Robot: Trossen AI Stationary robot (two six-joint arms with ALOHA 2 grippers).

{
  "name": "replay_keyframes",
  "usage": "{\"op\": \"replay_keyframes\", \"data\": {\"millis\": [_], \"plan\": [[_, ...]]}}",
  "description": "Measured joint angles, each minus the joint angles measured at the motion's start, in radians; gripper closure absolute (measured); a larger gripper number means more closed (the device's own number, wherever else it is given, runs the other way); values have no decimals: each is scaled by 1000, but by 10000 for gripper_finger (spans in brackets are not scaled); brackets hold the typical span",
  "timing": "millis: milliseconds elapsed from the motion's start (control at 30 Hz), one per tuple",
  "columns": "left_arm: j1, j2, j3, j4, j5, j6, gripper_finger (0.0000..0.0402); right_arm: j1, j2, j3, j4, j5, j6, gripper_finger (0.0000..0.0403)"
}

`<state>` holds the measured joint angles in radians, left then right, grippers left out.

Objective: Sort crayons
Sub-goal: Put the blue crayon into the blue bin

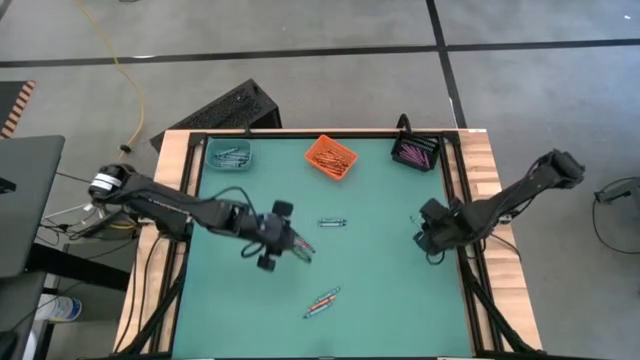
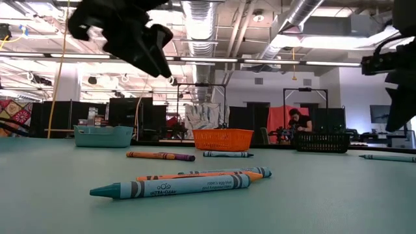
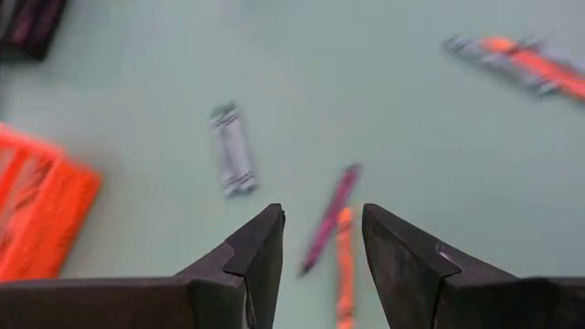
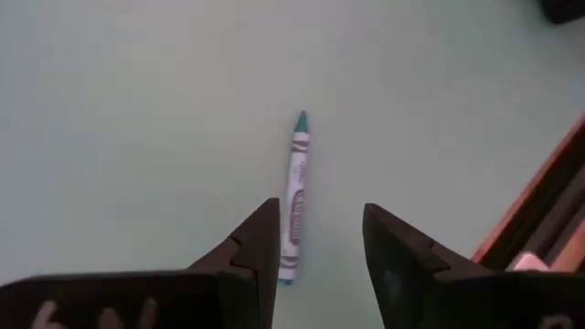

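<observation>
My left tool point(image 3: 320, 242) hangs above the green tabletop point(image 1: 380, 290) near its middle, dark wedge-shaped fingers point(image 3: 260, 251) parted, nothing between them. Just beneath the gap lie two thin wax sticks side by side, a purple-pink crayon point(image 3: 331, 215) on a slant and an orange crayon point(image 3: 345, 265) beside it. Two blue-grey crayons lie side by side a little farther out, apart from both.

My right tool point(image 4: 320, 242) is low near the tabletop's right edge, fingers apart with no grip, a teal crayon point(image 4: 294, 196) with paper wrapper lying lengthwise in line with the gap (whether a pad touches it I cannot tell).

Farther out, along the far edge: a teal bin point(image 1: 230, 155), an orange bin point(image 1: 331, 158) of mesh-like plastic and a black bin point(image 1: 416, 153), each with crayons inside.

The high view shows a small cluster of crayons point(image 1: 322, 302) toward the near edge. The low view shows those same sticks close up: a teal one point(image 2: 170, 187) in front, wrapper printed, an orange one point(image 2: 201, 175) just behind. It also shows a person point(image 2: 299, 121) far off in the room.
</observation>
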<state>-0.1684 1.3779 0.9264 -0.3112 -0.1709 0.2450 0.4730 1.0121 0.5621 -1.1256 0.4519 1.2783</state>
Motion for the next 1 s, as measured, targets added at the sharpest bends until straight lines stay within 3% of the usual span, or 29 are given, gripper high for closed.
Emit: {"op": "replay_keyframes", "data": {"millis": [133, 300, 800, 1000], "plan": [[-100, 46, 0, 47, -28, -36, 260, -42, -99, -35, 58, -6, -45, 255], [-183, 103, 0, 108, -44, -86, 260, -99, -94, -54, 72, -34, -84, 255], [-279, 181, 0, 200, -52, -190, 260, -346, 126, -111, 316, -254, -349, 257], [-287, 181, 0, 198, -53, -201, 260, -422, 230, -100, 368, -314, -453, 300]]}}
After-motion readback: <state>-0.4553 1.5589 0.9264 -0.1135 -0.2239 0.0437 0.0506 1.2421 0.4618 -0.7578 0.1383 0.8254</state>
